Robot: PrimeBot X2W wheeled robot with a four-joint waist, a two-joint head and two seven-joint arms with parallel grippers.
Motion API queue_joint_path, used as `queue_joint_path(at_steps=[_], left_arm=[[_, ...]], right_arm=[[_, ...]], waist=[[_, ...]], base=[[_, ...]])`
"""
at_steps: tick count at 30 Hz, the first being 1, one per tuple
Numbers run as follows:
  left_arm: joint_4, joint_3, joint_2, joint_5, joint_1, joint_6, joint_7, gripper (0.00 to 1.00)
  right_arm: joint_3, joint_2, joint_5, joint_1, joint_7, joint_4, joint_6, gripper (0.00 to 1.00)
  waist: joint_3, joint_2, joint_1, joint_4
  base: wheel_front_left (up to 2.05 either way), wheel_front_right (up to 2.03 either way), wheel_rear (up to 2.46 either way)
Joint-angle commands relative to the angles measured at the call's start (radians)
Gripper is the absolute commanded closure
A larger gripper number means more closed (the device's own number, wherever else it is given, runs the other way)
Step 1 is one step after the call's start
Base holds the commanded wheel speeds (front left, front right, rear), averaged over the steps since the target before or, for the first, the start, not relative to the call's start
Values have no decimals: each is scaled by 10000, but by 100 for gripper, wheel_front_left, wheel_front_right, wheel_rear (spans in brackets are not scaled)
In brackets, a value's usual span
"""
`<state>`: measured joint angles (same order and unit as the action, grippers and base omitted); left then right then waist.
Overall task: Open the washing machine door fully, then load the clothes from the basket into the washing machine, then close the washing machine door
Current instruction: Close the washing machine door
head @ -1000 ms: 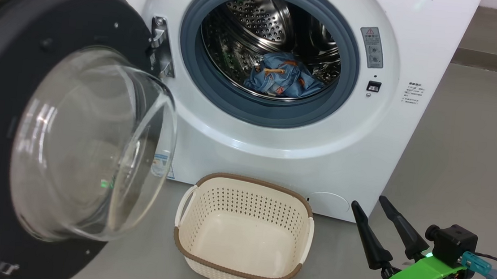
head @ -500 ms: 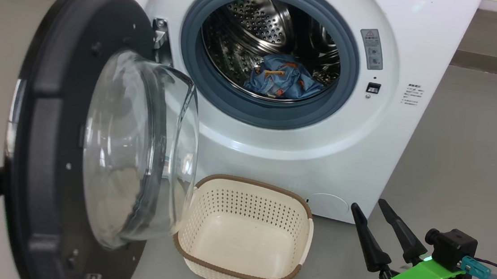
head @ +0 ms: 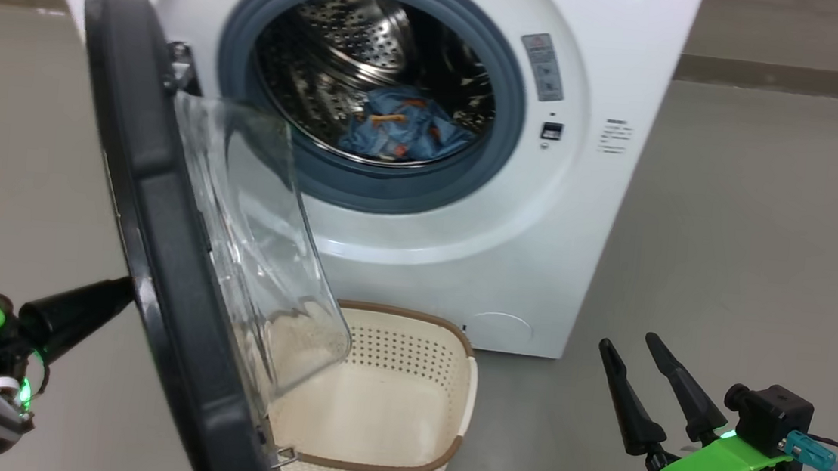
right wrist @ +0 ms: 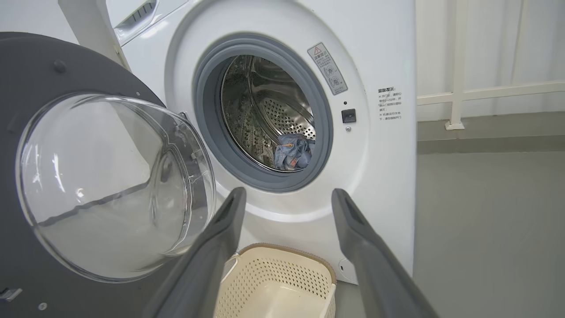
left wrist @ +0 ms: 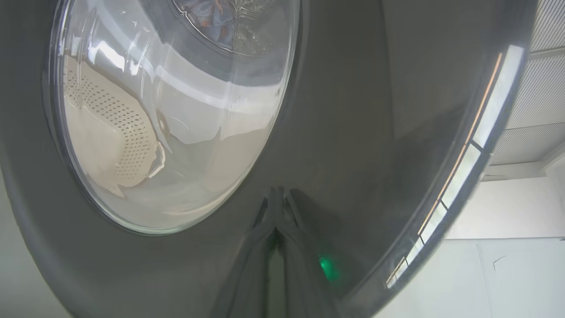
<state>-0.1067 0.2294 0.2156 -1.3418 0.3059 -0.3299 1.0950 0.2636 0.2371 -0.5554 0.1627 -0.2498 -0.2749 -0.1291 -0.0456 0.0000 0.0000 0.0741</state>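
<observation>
Closing the washing machine door point(head: 160, 243), by the look of it — the clothes point(head: 398, 131) lie in the drum and the basket point(head: 465, 353) stands empty on the floor.
Left gripper point(head: 118, 291), fingers together, bears on the door's outer face near the rim; best pushed steadily along the hinge arc until the latch catches. Right gripper point(head: 627, 341) rests low — fingers apart, clear of the swing.

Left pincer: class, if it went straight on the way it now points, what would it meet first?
The washing machine door: the left pincer, shut, looks at or touching its glossy black outer face.
</observation>
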Motion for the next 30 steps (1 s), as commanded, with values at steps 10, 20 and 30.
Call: queue_joint_path(at_steps=[10,20,30], left_arm=[[-275,153,-521,-1,660,141,-650,100],[76,157,-769,259,1151,283,-1296,100],[516,181,-883,344,1474,524,-1663,100]], right_arm=[[77,191,138,217,-120,294,-16,0],[79,231,70,313,-120,297,-16,0],[90,220,58,367,-120,278,-16,0]], waist=[[263,0,0,-1763],[536,0,0,-2987],[597,0,0,-3272]], base=[[0,0,0],[0,0,0],[0,0,0]])
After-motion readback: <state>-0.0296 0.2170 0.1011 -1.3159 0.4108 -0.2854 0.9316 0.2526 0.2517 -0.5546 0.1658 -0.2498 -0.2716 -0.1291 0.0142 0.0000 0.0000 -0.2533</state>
